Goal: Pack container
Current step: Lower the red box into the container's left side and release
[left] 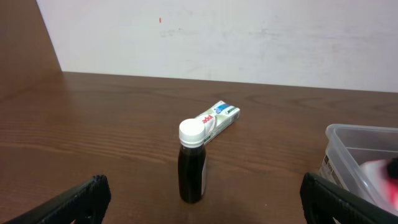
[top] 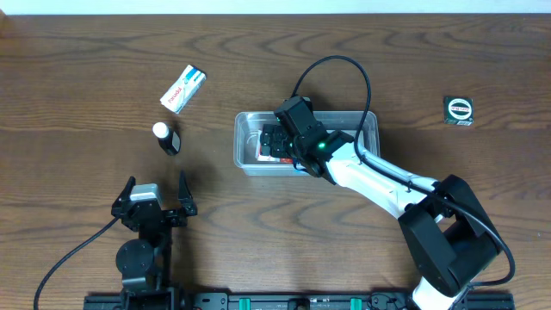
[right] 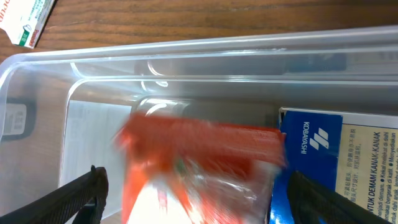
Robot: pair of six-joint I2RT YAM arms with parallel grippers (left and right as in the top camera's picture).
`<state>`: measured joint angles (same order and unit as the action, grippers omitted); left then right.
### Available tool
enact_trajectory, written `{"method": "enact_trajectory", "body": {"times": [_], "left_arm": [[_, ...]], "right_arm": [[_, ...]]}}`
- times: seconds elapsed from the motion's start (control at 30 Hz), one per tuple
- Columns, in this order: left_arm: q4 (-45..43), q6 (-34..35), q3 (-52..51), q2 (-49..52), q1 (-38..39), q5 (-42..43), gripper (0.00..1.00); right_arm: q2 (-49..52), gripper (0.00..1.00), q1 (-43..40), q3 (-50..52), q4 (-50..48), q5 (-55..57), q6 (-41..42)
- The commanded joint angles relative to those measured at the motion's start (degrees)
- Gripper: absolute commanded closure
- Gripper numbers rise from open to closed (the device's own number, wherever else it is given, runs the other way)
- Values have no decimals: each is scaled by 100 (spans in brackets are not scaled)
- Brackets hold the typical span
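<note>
Red packet, blurred, hangs between R fingers spread wide over container, L fingers also apart, idle; risk: packet lands tilted on blue box, jamming later items.

1. Type of place: a robot test bench, of the kind found in a lab.
2. Equipment: two arms, left and right, stand at a black rail along the near edge of a wood-grain table. Black cables run exposed over the surface.
3. Samples: a box, a bottle, a small black item and a clear container lie well apart on the table, spread like test pieces.
4. Room: a plain white wall stands behind the table. The left wrist view shows little more of the room, so it is probably a lab, though it could be an office.
</note>
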<state>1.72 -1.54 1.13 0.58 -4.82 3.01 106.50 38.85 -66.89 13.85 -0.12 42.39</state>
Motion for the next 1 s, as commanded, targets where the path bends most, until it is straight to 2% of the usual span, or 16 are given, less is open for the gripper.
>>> {"method": "enact_trajectory", "body": {"times": [0.0,0.1,0.3,0.77,0.97], "left_arm": [[216,-15,-90,-28,-26,-46,2],[216,-15,-90,-28,-26,-46,2],[216,-15,-90,-28,-26,-46,2],[219,-15,-90,-28,-26,-46,2],[216,-15,-90,-28,-26,-46,2]], "right_arm": [[4,6,-44,-2,-26,120,-24],[4,3,-44,-7,-39,120,-26],[0,5,-44,-24,-116,118,-184],[-11,13,-31,-367,273,61,-2151],[-306,9,-90,-804,984,225,-2232]]}}
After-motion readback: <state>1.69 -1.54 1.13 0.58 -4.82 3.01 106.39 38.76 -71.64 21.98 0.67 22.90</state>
